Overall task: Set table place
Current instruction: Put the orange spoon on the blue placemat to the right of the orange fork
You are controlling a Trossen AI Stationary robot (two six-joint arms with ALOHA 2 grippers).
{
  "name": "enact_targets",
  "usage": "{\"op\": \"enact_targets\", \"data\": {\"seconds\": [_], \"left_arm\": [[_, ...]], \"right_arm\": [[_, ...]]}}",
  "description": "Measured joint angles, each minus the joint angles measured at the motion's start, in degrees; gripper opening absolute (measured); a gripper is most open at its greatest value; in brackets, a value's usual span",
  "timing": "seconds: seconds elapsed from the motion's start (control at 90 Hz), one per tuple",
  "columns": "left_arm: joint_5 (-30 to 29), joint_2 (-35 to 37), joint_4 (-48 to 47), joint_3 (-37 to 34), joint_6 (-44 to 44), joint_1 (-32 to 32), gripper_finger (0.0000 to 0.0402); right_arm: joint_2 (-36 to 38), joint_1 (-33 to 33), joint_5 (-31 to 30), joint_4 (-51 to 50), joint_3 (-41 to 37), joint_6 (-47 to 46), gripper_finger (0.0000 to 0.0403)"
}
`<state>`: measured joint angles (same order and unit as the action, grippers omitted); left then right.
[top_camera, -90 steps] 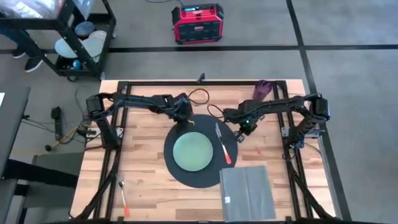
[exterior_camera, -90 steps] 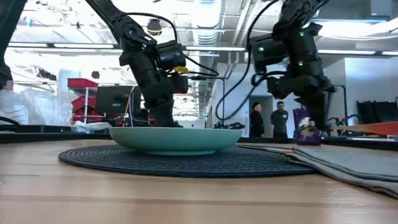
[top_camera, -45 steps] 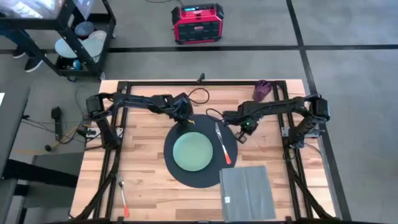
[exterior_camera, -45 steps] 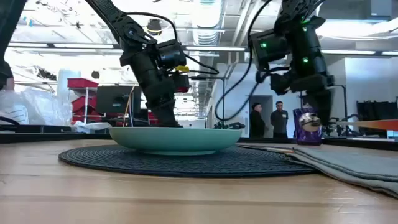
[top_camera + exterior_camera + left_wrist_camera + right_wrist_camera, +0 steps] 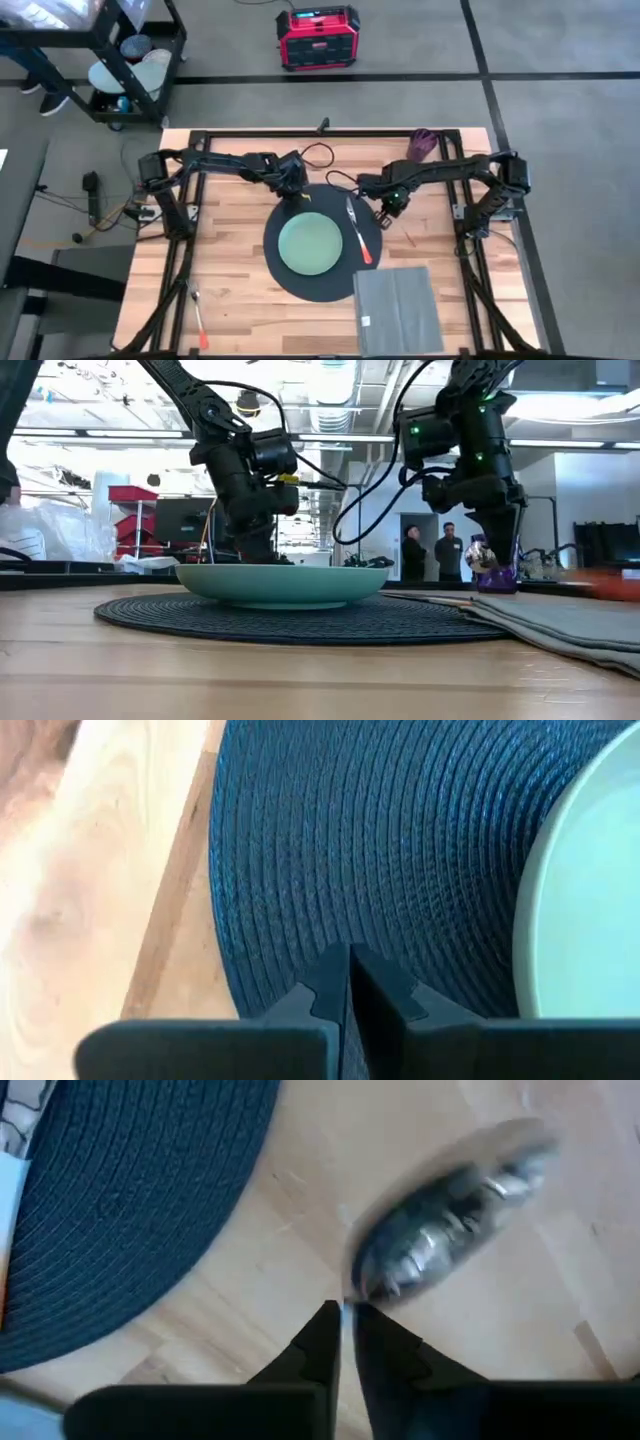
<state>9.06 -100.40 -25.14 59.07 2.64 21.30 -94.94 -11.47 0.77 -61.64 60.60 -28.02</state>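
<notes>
The right gripper (image 5: 391,206), jaws pinching a spoon (image 5: 450,1220) just off the place (image 5: 300,283) mid-table (image 5: 230,290), should lower it flat and parallel beside the knife (image 5: 357,232), while the left gripper (image 5: 292,190) rests pressed together.

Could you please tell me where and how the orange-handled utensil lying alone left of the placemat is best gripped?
Probably mid-handle, from straight above, claw closing across it: the utensil lies flat on bare table, its orange handle clear on both sides.

Table (image 5: 235,215) (placemat (image 5: 300,287), napkin (image 5: 398,312))
</notes>
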Motion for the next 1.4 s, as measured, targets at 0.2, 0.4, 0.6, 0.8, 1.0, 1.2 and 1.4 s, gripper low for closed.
{"op": "enact_targets", "data": {"seconds": [0.2,0.4,0.6,0.8,1.0,1.2,1.4], "left_arm": [[0.00,0.00,-0.96,0.00,-0.26,0.00,0.0000],[0.00,0.00,-0.90,0.00,-0.14,0.00,0.0000],[0.00,0.00,-0.86,0.00,-0.09,0.00,0.0000],[0.00,0.00,-0.88,-0.01,-0.37,0.00,0.0000],[0.00,0.00,-0.92,-0.01,-0.42,0.00,0.0000],[0.02,0.00,-0.99,0.00,-0.53,0.00,0.0000],[0.00,0.00,-0.86,0.00,-0.13,0.00,0.0000]], "right_arm": [[0.00,-0.09,1.76,1.39,-4.08,-1.75,0.0102],[-0.02,-0.36,2.52,4.28,-5.40,-3.42,0.0140],[0.00,-0.27,6.88,9.13,-5.40,-3.20,0.0157],[0.00,-0.77,4.83,9.72,-5.40,-3.15,0.0154],[0.02,-1.44,4.12,9.65,-5.82,-3.26,0.0148],[0.02,-0.20,5.53,10.66,-10.63,-5.44,0.0142],[0.17,0.10,7.57,11.73,-12.46,-5.91,0.0130]]}}
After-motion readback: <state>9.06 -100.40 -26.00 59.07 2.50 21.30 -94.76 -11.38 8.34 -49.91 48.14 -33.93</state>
